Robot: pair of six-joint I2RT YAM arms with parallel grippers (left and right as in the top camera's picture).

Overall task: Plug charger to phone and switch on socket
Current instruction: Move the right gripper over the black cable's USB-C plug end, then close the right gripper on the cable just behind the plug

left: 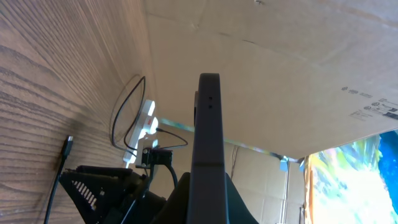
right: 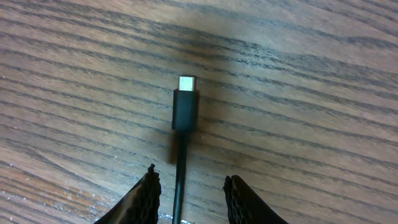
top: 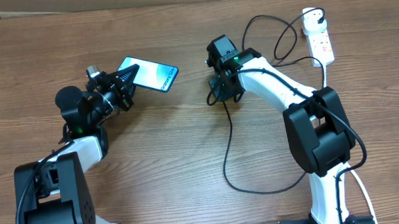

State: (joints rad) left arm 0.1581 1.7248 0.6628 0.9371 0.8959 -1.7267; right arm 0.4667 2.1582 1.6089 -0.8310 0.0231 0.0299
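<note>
Left fingers (top: 127,77) pinch the slim, black-edged, teal-glowing phone (top: 152,74), while right fingers (right: 148,198) stand spread astride the thin black charger (right: 185,109) on the wood-grain tabletop (top: 189,168).

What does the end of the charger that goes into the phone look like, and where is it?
Find the white power strip at the far right of the table, then the thin black cable looping from it. Its end lies on the wood just beyond the open fingers of the right gripper: a black connector with a silvery tip, apart from the phone in the left gripper.
</note>
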